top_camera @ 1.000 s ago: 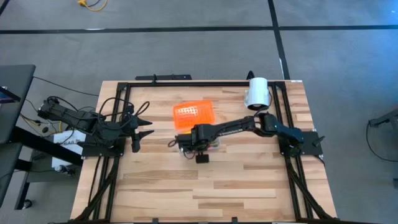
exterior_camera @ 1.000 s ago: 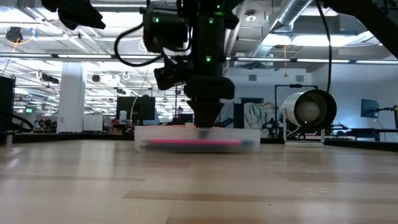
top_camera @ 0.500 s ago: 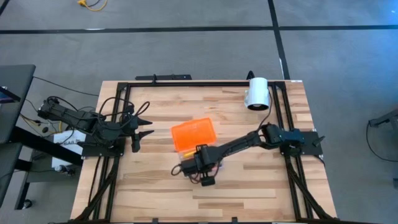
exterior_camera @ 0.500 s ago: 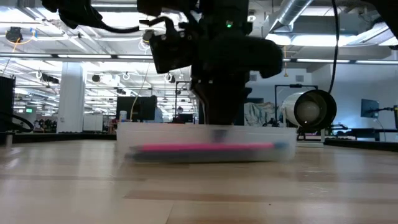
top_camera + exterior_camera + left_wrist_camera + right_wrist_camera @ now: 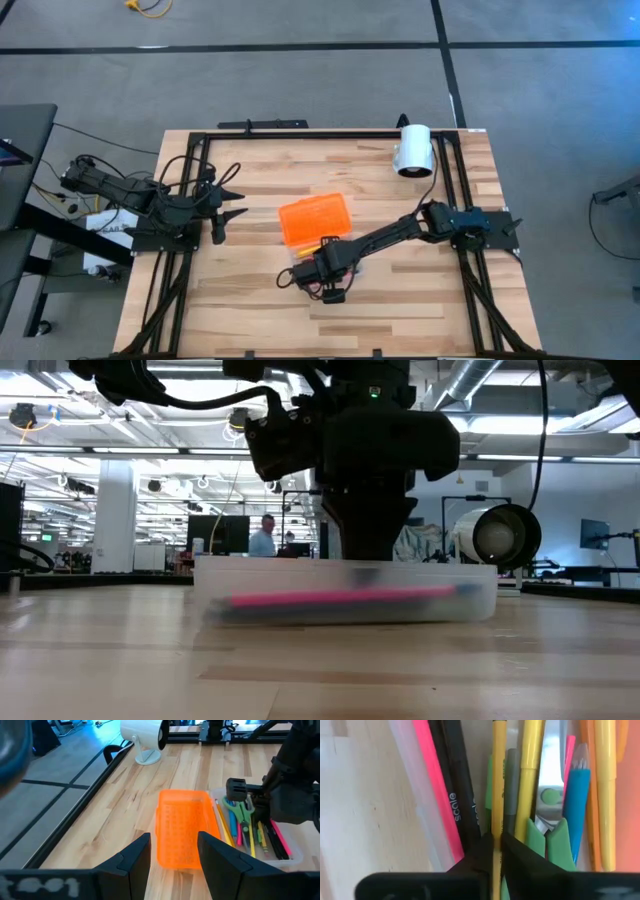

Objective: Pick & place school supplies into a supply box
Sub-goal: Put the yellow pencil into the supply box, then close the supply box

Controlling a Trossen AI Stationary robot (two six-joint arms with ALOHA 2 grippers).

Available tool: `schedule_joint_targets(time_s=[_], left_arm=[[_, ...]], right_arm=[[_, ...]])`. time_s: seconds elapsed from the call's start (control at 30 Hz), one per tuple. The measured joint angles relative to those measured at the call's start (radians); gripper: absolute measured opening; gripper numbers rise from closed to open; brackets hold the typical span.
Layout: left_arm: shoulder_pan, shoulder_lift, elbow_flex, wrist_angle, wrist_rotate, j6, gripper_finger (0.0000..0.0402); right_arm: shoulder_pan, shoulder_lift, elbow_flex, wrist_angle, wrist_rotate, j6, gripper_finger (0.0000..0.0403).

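From above, the counter (image 5: 400, 300) carries the supply box (image 5: 296, 277), a clear case lying in the middle towards the near edge, with its orange lid (image 5: 314, 220) lying flat just beside it on the far side. The right hand (image 5: 324, 276) reaches down into the case from the right arm, which stretches across from the right side. The left hand (image 5: 238, 201) waits at the left edge, well apart from the case, its fingers partly open and holding nothing. A white cylinder (image 5: 413, 150) stands at the far right corner.

At counter height, the supply box (image 5: 345, 600) sits flat on the wood with a pink pen (image 5: 340, 598) lying lengthwise inside. The right hand (image 5: 370, 555) comes down into it from above. The white cylinder (image 5: 495, 538) shows behind to the right, and a person (image 5: 262, 538) stands far off in the room.

Past the left hand (image 5: 174, 851), empty with its fingers (image 5: 137, 857) partly open, lie the orange lid (image 5: 182, 835) and, touching it, the supply box (image 5: 295, 854), filled with pens and green-handled scissors (image 5: 242, 810).

Close in, the right hand (image 5: 495, 852) has its fingers nearly together, closed about a thin yellow pencil (image 5: 496, 780). Around it in the case lie the pink pen (image 5: 437, 790), black pens (image 5: 457, 785), a blue pen (image 5: 576, 795) and the scissors (image 5: 555, 840).
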Motion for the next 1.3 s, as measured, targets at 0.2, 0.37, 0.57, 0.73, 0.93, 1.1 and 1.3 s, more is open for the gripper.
schedule_joint_targets(time_s=[0.2,0.37,0.57,0.73,0.93,1.1,1.3], left_arm=[[0.0,0.0,0.0,0.0,0.0,-0.005,0.0153],[0.0,0.0,0.0,0.0,0.002,-0.012,0.0153],[0.0,0.0,0.0,0.0,0.009,-0.012,0.0153],[0.0,0.0,0.0,0.0,0.009,-0.012,0.0153],[0.0,0.0,0.0,0.0,0.009,-0.01,0.0153],[0.0,0.0,0.0,0.0,0.009,-0.005,0.0153],[0.0,0.0,0.0,0.0,0.003,0.024,0.0153]], right_arm=[[-0.006,0.002,0.0,0.001,0.0,0.016,0.0074],[-0.004,-0.001,-0.001,0.0,0.001,0.032,0.0115],[0.002,-0.02,0.013,-0.021,0.041,0.043,0.0139],[0.002,-0.02,0.056,-0.039,0.062,0.045,0.0143],[0.002,-0.021,0.108,-0.063,0.095,0.121,0.0133],[0.002,-0.021,0.128,-0.068,0.117,0.252,0.0128],[0.025,-0.021,0.13,-0.082,0.165,0.491,0.0128]])
